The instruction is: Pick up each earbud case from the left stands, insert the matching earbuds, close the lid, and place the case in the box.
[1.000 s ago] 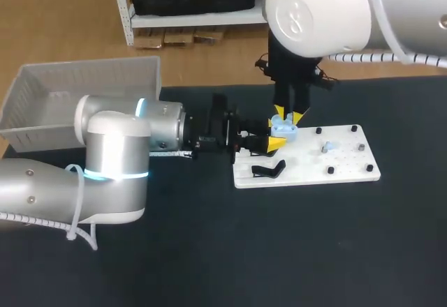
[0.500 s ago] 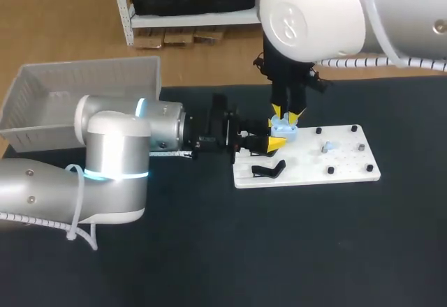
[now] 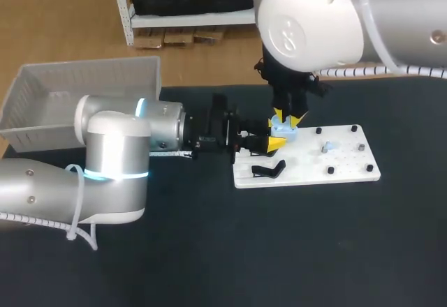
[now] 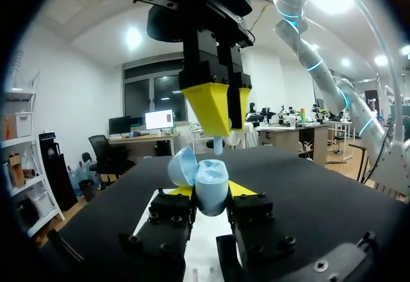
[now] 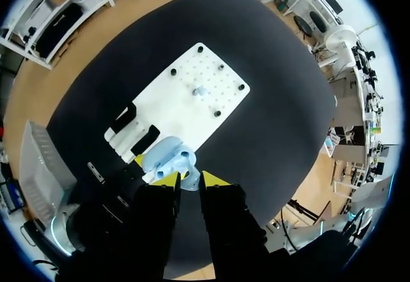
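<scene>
The left gripper [image 4: 210,195] clamps a pale blue, egg-smooth earbud case [image 4: 210,186] by its flanks above the white pegboard [image 3: 349,167], with the hinged lid [image 4: 182,166] tipped open. Directly over it, the right gripper [image 4: 216,112] pinches a small matching earbud [image 4: 218,145], whose stem hangs just short of the glossy shell. Seating it likely calls for a slow, straight descent, with the stem lined up over its socket and the case held level. A second earbud [image 3: 328,145] lies on the board among black pegs [image 3: 330,170]. The pale plastic bin [image 3: 84,84] stands well apart at the far corner of the dark desk [image 3: 279,251].
</scene>
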`<action>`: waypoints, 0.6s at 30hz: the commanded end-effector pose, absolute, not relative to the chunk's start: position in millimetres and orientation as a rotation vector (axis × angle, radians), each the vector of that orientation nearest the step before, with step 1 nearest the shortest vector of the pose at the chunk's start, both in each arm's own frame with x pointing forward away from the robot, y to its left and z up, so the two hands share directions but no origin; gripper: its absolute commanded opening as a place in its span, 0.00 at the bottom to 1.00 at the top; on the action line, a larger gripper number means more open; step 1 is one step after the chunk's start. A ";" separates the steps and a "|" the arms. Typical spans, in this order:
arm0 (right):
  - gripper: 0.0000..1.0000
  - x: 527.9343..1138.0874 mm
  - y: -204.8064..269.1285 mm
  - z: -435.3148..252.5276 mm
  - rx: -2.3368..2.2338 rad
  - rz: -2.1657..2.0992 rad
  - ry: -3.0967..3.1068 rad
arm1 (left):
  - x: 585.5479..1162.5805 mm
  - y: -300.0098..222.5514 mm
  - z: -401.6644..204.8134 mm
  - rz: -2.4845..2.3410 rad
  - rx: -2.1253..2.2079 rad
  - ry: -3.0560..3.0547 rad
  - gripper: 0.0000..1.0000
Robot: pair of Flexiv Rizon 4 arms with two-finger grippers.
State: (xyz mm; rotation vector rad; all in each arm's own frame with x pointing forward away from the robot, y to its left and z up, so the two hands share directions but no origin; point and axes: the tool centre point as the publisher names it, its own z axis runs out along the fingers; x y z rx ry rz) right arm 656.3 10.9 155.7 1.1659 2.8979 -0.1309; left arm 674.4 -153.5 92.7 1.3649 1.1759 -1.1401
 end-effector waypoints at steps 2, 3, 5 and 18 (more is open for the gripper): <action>0.00 658.3 12.4 154.3 1.167 -0.135 2.892 | 674.1 -154.1 91.3 -1.136 1.360 1.173 0.00; 0.00 658.8 12.4 154.2 1.166 -0.134 2.892 | 674.1 -154.1 91.3 -1.136 1.360 1.173 0.00; 0.00 659.8 12.4 153.6 1.165 -0.135 2.891 | 674.1 -154.1 91.3 -1.136 1.360 1.173 0.00; 0.00 665.4 10.9 148.5 1.170 -0.153 2.895 | 674.1 -154.1 91.3 -1.136 1.360 1.173 0.00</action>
